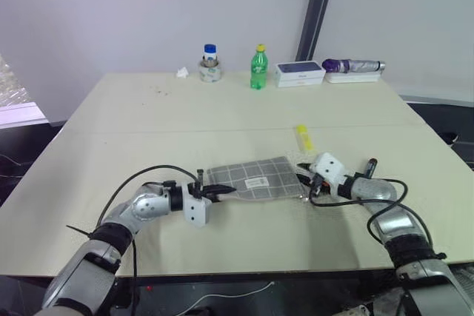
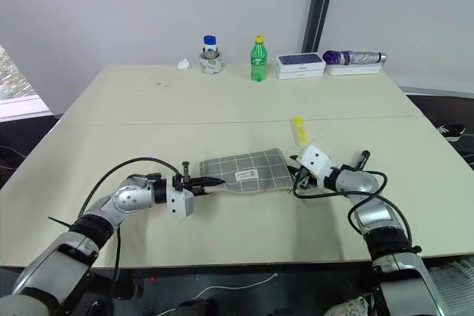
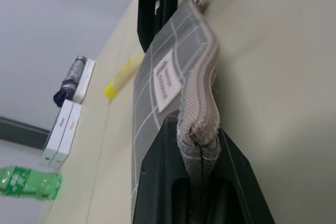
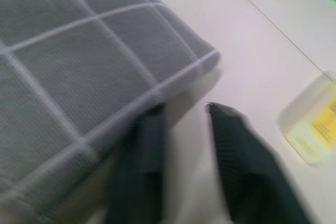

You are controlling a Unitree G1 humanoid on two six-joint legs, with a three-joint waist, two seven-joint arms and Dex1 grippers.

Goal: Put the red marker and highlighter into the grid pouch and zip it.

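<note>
The grid pouch [image 1: 255, 177] is held a little above the table's near middle, grey with white lines and a small white label. My left gripper [image 1: 218, 192] is shut on its left end; the left wrist view shows the zipper edge [image 3: 199, 98] pinched between the black fingers. My right gripper [image 4: 184, 111] stands open at the pouch's right end [image 1: 306, 183], with nothing between its fingers. The yellow highlighter [image 1: 303, 136] lies on the table just beyond that end. The red marker [image 1: 370, 163] lies behind my right forearm, mostly hidden.
Along the table's far edge stand a tape roll with a small bottle [image 1: 210, 64], a green bottle with a yellow cap [image 1: 258, 68], white boxes [image 1: 300, 73] and a purple folded umbrella [image 1: 352, 66]. A crumpled tissue [image 1: 182, 72] lies at the far left.
</note>
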